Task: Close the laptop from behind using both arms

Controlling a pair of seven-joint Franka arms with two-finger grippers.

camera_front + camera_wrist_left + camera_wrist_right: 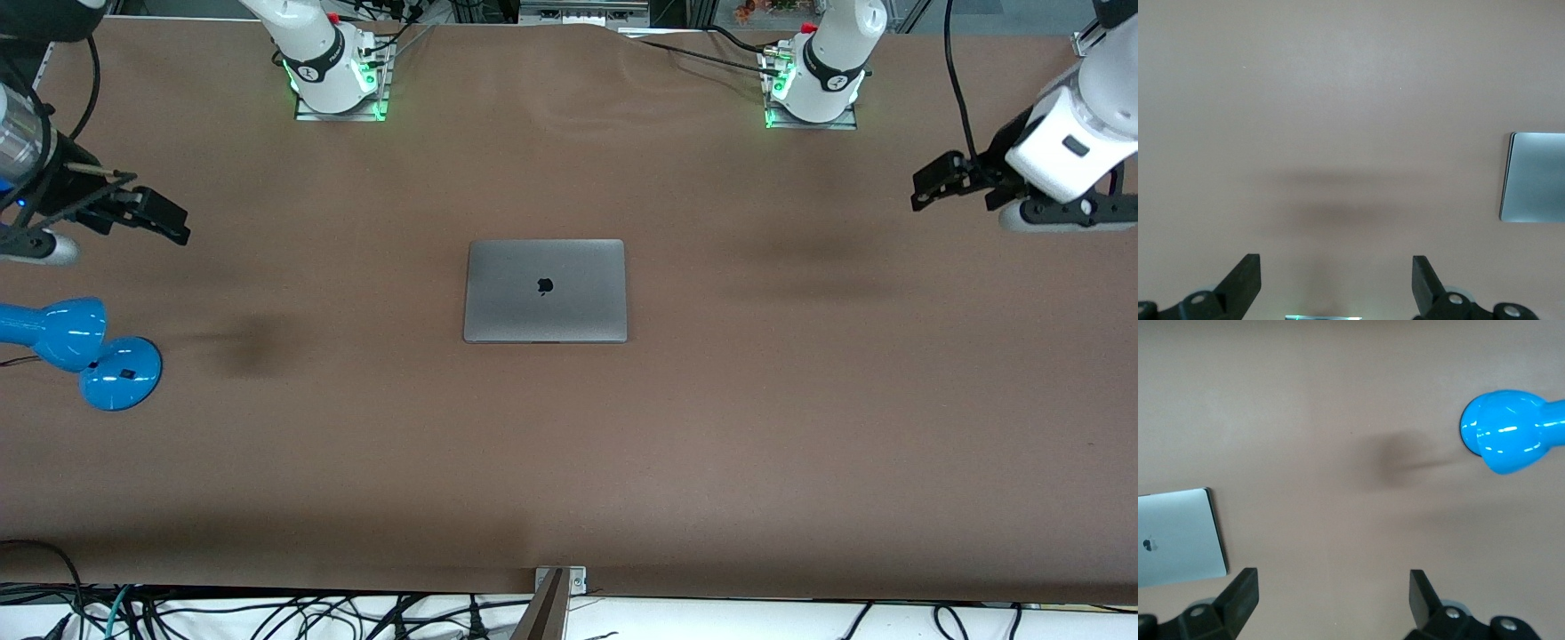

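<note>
The space-grey laptop (545, 291) lies shut and flat in the middle of the brown table, its dark apple logo facing up. Part of its lid shows in the left wrist view (1537, 177) and in the right wrist view (1178, 537). My left gripper (926, 188) hangs open and empty over bare table toward the left arm's end, well apart from the laptop; its fingers stand wide apart in the left wrist view (1336, 267). My right gripper (178, 222) hangs open and empty over bare table toward the right arm's end, also wide apart in the right wrist view (1333, 583).
A blue desk lamp (89, 351) lies on the table toward the right arm's end, nearer the front camera than the right gripper's spot; it also shows in the right wrist view (1508, 430). The arm bases (333, 67) (818, 76) stand at the table's back edge.
</note>
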